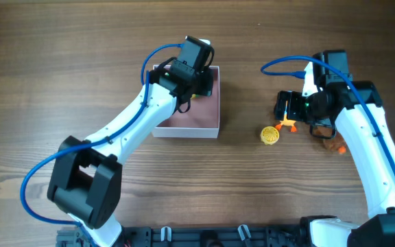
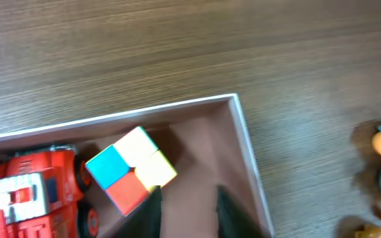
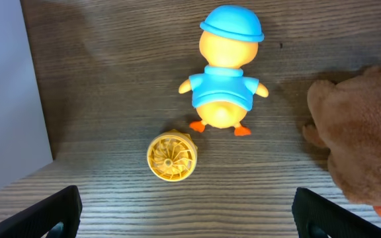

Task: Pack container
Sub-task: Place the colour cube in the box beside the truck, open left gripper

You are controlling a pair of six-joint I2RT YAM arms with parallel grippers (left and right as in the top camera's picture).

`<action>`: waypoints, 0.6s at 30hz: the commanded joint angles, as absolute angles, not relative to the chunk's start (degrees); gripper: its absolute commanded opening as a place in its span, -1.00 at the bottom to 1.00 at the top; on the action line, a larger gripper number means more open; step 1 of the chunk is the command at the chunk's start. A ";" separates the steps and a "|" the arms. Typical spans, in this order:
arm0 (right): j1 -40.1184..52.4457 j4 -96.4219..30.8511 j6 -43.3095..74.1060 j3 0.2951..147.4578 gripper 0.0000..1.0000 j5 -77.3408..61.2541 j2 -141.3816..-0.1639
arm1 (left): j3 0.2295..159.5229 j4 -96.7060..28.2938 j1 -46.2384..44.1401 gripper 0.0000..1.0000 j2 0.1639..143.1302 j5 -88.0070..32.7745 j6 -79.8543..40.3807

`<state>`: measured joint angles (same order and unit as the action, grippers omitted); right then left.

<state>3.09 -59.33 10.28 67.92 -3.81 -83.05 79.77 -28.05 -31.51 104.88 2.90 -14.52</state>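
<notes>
Container (image 1: 196,118): 1, square, white walls, dusty-pink inside, standing on the wooden table (image 1: 67,55) left of centre. In the overhead view its far part is covered by the left gripper (image 1: 199,77), so the contents cannot be made out there. Contents, seen in the left wrist view only: 1 red fire truck (image 2: 35,192) by the far wall and 1 two-by-two colour cube (image 2: 131,170) tilted just beside it, near the corner. Left gripper, left wrist view: jaws apart over the pink floor, nothing between them, cube just ahead of the left finger. Loose items on the table, clearest in the right wrist view: 1 duck figure (image 3: 227,73) in blue cap and shirt, lying flat. 1 yellow ribbed disc (image 3: 172,157), just beside the duck's orange feet. 1 brown plush toy (image 3: 362,142), partly cut off at the frame edge, near the duck's right side. The overhead view shows the disc plainly, while the duck lies mostly hidden beneath the arm. Right gripper (image 3: 185,201): jaws spread wide, empty, above the disc and duck. Totals: 2 toys inside, 3 outside.
</notes>
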 commanded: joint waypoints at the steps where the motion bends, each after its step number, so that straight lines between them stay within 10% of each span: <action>1: 2.87 -59.61 10.68 69.10 0.99 -3.01 -83.05 | 79.99 -26.11 -31.68 -0.92 104.99 2.31 -13.65; 18: 2.87 -59.61 10.66 69.10 1.00 -3.01 -83.02 | 79.99 -21.58 -31.66 -0.92 113.84 -0.62 -13.91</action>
